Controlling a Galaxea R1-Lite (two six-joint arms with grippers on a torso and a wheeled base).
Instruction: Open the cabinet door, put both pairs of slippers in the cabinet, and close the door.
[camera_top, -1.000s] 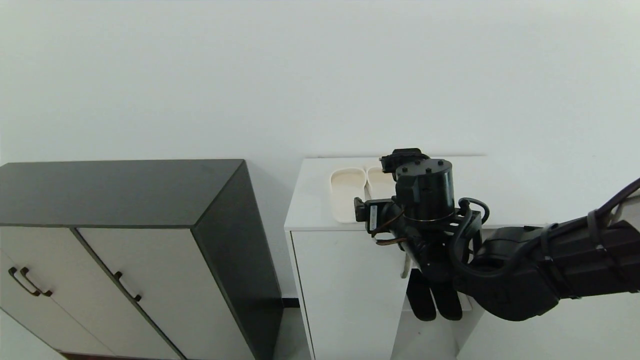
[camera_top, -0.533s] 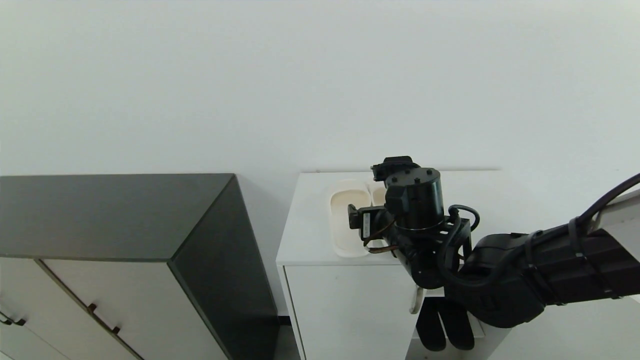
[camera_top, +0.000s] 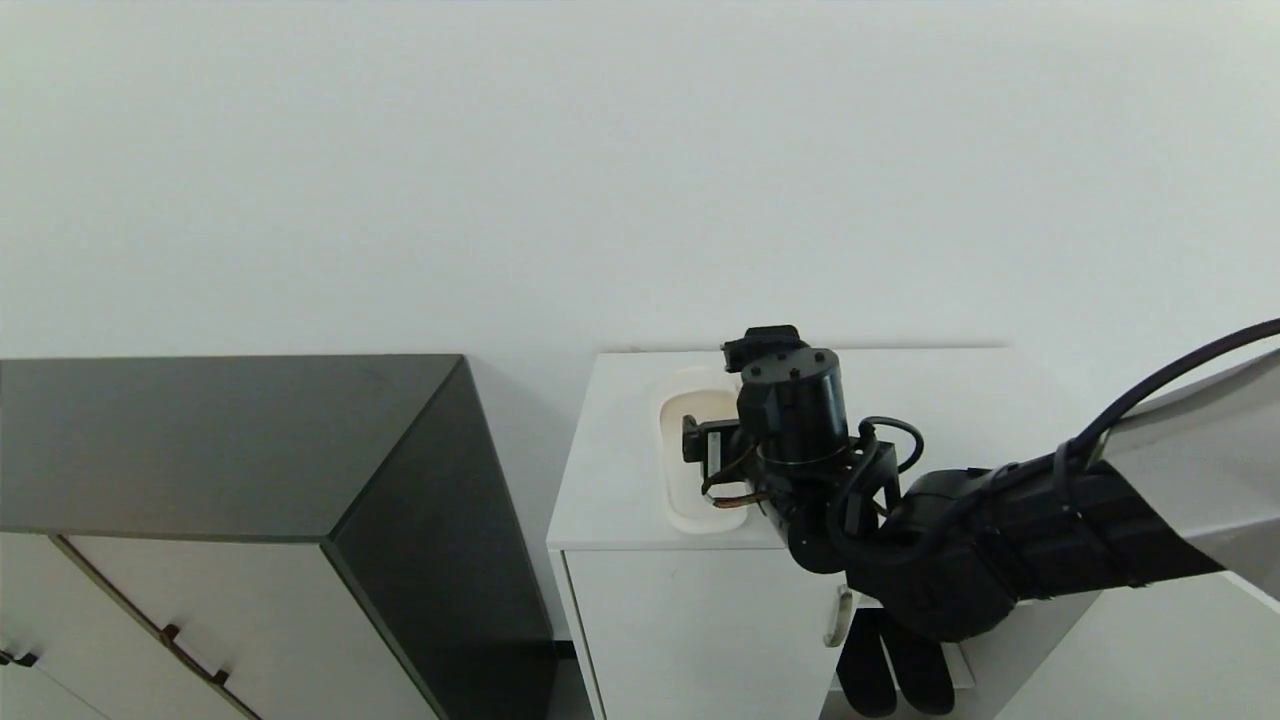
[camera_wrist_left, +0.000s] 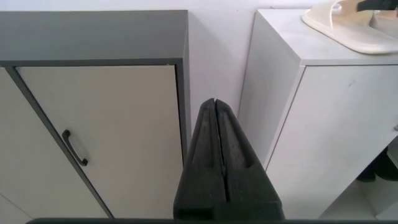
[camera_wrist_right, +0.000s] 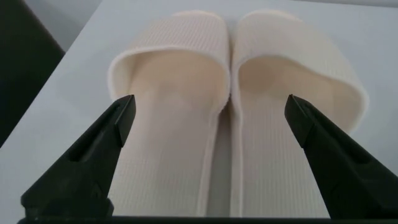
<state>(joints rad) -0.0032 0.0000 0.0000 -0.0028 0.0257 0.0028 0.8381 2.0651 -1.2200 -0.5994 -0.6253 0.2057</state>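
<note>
Head camera tilted over the last second, so the whole scene shifted in frame. Measured against the white box cabinet (camera_top: 620, 480), the right tool (camera_wrist_right: 209, 102) advanced across the top toward its left edge. It stood over the pair of cream ribbed foam slippers (camera_wrist_right: 168, 162), jaws spread wide either side of the pair, gripping nothing.

Judgement: pre-grasp on this pair; closing is due next.

The slippers lay side by side near the top's left edge. Two dark shapes (camera_top: 890, 675) stood low in the cabinet opening, probably the other pair. The left tool (camera_wrist_left: 215, 106) was pressed closed and empty, facing a black-topped cabinet with pale doors (camera_top: 230, 430). Plain white wall behind.
</note>
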